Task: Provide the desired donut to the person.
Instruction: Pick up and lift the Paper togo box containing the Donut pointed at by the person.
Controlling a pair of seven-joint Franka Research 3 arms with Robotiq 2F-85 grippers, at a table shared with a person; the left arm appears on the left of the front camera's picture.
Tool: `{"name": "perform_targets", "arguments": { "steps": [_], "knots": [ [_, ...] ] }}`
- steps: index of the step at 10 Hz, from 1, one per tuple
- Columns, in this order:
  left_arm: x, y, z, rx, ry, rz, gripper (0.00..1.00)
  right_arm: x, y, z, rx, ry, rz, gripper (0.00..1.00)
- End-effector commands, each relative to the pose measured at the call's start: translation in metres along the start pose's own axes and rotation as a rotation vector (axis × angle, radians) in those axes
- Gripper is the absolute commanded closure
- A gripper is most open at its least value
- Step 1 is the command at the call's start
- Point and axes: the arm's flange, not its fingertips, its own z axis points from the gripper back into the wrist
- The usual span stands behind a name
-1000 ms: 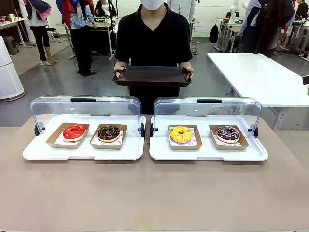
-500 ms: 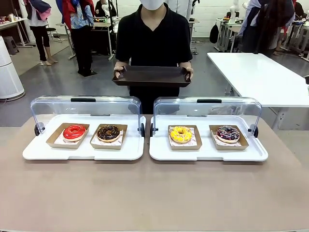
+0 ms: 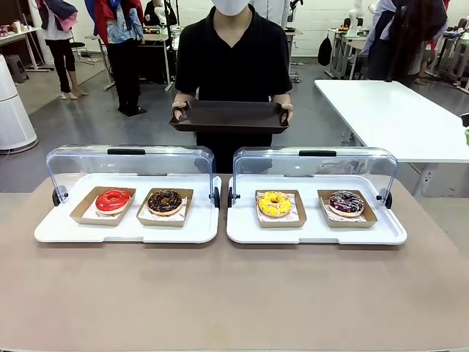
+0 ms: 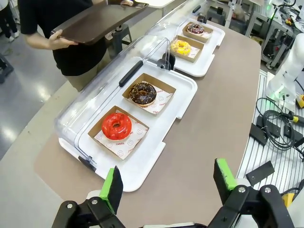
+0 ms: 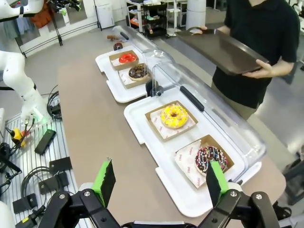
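— Past the left gripper [image 4: 167, 175], whose fingers are spread wide and holding nothing, what is waiting?
— The person [image 4: 57, 28] is standing farthest off, holding out one dark tray [image 4: 99, 21]. Two white trays [image 4: 142, 152] are lying nearer.
— And the right gripper [image 5: 161, 175]?
— Spread wide too, gripping nothing.
— What might be going wrong?
— Nobody is pointing, so it could be grabbing the wrong donut, or squashing icing.
— Count them.
— Four, ahead of the fingers: red donut [image 4: 116, 126], chocolate donut [image 4: 142, 92], yellow donut [image 4: 180, 46], sprinkled donut [image 4: 195, 28].
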Motion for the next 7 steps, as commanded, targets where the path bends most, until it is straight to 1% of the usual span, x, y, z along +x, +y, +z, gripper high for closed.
{"name": "perform_targets", "arguments": {
  "steps": [1,7],
  "knots": [
    [0.0007,0.0002,0.0002,-0.007,-0.014,-0.01,0.0,-0.0011,-0.0022,-0.0013,0.009,-0.002,0.008,0.0],
    [0.0007,0.0002,0.0002,-0.007,-0.014,-0.01,0.0,-0.0011,-0.0022,-0.0013,0.009,-0.002,0.008,0.0]
  ]
}}
